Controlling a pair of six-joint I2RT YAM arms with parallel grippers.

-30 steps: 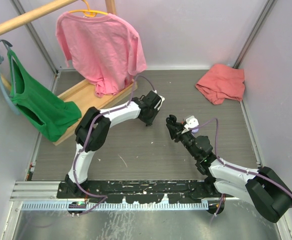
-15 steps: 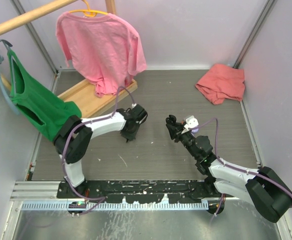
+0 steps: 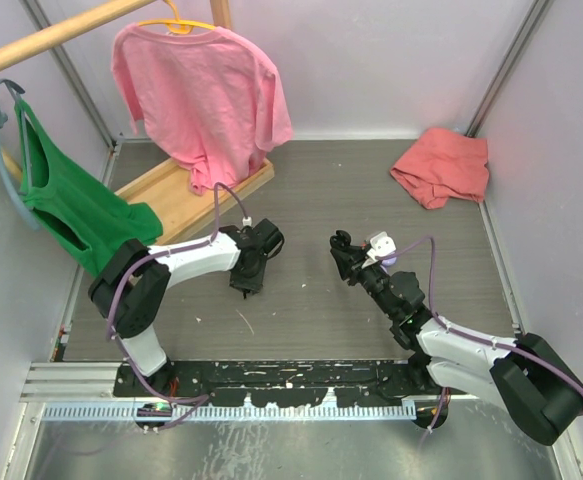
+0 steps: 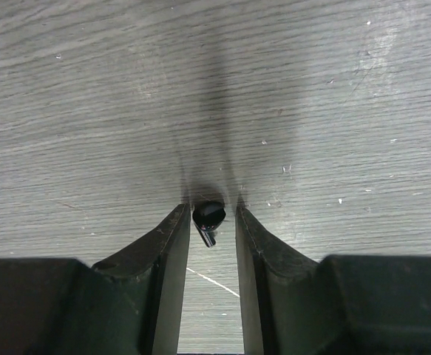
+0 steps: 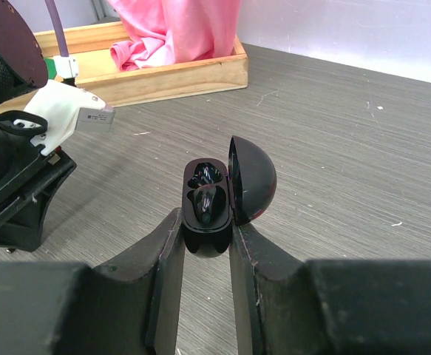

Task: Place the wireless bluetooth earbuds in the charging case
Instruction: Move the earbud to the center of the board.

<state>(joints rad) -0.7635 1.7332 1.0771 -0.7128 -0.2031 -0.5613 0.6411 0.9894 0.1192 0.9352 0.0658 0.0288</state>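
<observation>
The glossy black clamshell charging case is gripped, lid open, by the right claw over the middle of the grey wood-grain counter. A dark seated bud appears to be inside (the second well is unclear). A small black plastic earbud is straddled by the narrowed left claw left of middle. Whether it is pinched cannot be told, and its insertion is judged to remain.

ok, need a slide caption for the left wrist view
Left-arm fingers straddle a black earbud on the grey wood-grain table, not yet closed on it.
</observation>
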